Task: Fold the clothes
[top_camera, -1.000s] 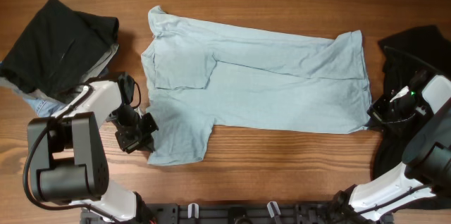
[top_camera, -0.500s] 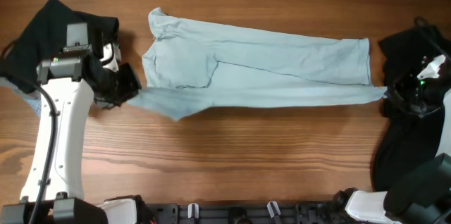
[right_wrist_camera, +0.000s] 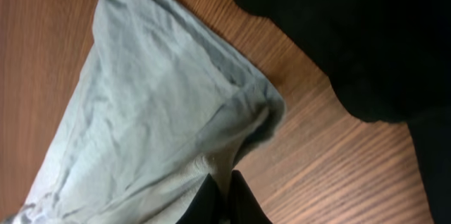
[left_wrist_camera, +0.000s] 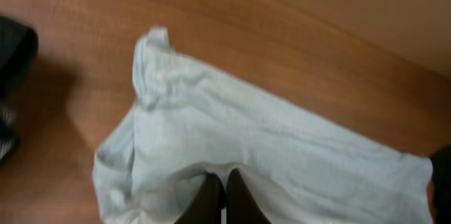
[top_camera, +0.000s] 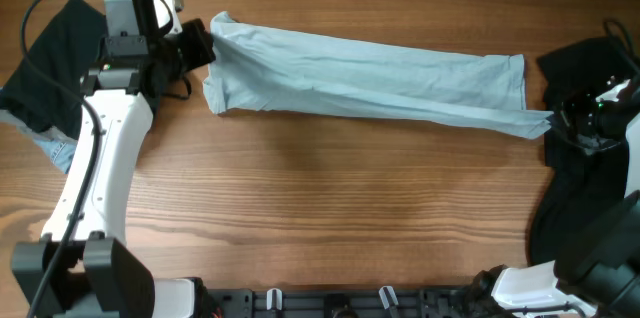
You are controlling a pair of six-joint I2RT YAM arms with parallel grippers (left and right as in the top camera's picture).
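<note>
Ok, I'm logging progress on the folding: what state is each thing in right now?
light-blue T-shirt: doubled lengthwise into a long strip, stretched between both grippers.
left gripper: shut on T-shirt's left end.
right gripper: shut on its right end.
left black garment: folded.
right black garment: crumpled, unfolded.
denim: mostly hidden under left black garment.

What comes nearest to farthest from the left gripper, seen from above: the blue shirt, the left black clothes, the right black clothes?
1. Blue shirt: held by the left gripper, top left.
2. Left black clothes: just left of it.
3. Right black clothes: far right edge.
</note>
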